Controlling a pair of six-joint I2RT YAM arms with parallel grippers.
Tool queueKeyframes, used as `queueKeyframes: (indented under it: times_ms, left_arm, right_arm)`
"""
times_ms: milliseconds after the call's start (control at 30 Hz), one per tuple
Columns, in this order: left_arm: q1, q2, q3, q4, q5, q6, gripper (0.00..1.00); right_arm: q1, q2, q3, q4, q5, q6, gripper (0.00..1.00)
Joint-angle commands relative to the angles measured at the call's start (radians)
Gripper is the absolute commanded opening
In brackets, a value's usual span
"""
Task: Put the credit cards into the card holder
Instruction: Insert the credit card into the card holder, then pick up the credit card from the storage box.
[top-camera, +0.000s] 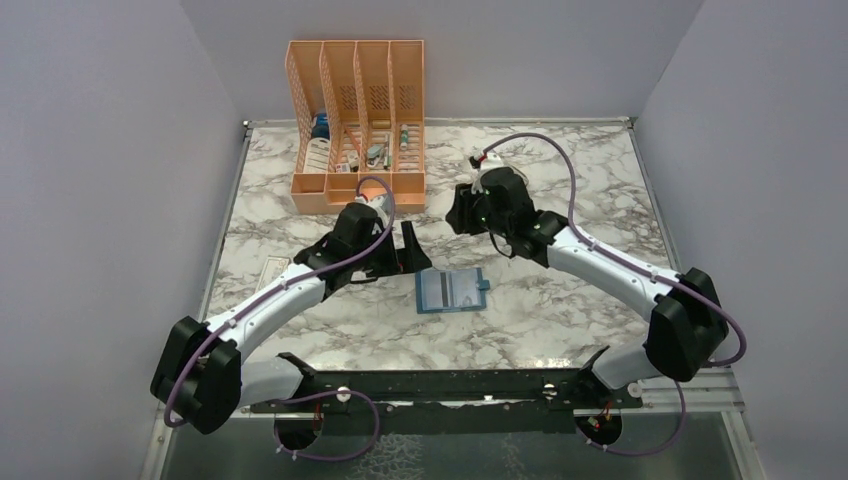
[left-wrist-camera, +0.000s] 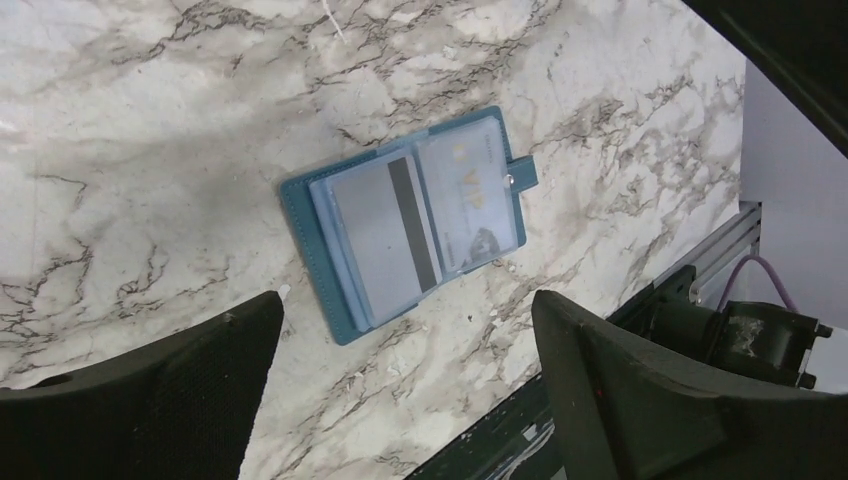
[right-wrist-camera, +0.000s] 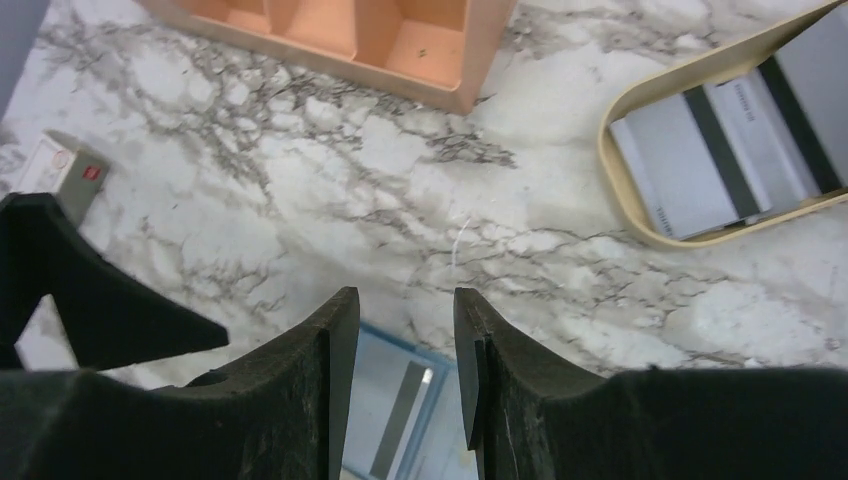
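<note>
The teal card holder (top-camera: 452, 291) lies open flat on the marble, also seen in the left wrist view as card holder (left-wrist-camera: 300, 215). A grey card with a dark stripe (left-wrist-camera: 380, 235) sits in its left side and a pale gold-lettered card (left-wrist-camera: 470, 195) in its right slot. My left gripper (top-camera: 410, 252) hovers just left of it, wide open (left-wrist-camera: 408, 300) and empty. My right gripper (top-camera: 464, 212) hangs behind the holder, open (right-wrist-camera: 405, 297) with nothing between its fingers. More grey striped credit cards (right-wrist-camera: 690, 160) lie in a beige oval tray (right-wrist-camera: 625, 195).
The orange file rack (top-camera: 357, 120) stands at the back left, its base (right-wrist-camera: 400, 40) near the right gripper. A small white-and-red box (right-wrist-camera: 65, 170) lies at the left. In the top view the right arm covers the tray. A dark rail (top-camera: 440, 385) runs along the near edge.
</note>
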Motion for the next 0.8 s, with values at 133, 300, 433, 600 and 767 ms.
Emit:
queueKeyframes:
  times_ms: [133, 300, 433, 600, 767]
  left_arm:
    - [0.000, -0.049, 0.104, -0.143, -0.003, 0.176, 0.99]
    - [-0.002, -0.049, 0.117, -0.220, 0.054, 0.285, 0.99]
    - [-0.001, -0.052, 0.108, -0.265, 0.071, 0.340, 0.99]
    - [-0.014, -0.049, 0.113, -0.281, 0.067, 0.357, 0.99]
    - [-0.041, -0.041, 0.123, -0.294, 0.037, 0.374, 0.99]
  right_arm:
    - [-0.103, 0.080, 0.145, -0.158, 0.149, -0.148, 0.41]
    - [-0.189, 0.033, 0.135, -0.156, 0.165, -0.202, 0.41]
    - [-0.238, 0.047, 0.138, -0.143, 0.232, -0.242, 0.41]
    - [-0.267, 0.112, 0.200, -0.105, 0.271, -0.319, 0.41]
    - [-0.282, 0.189, 0.291, -0.071, 0.217, -0.466, 0.41]
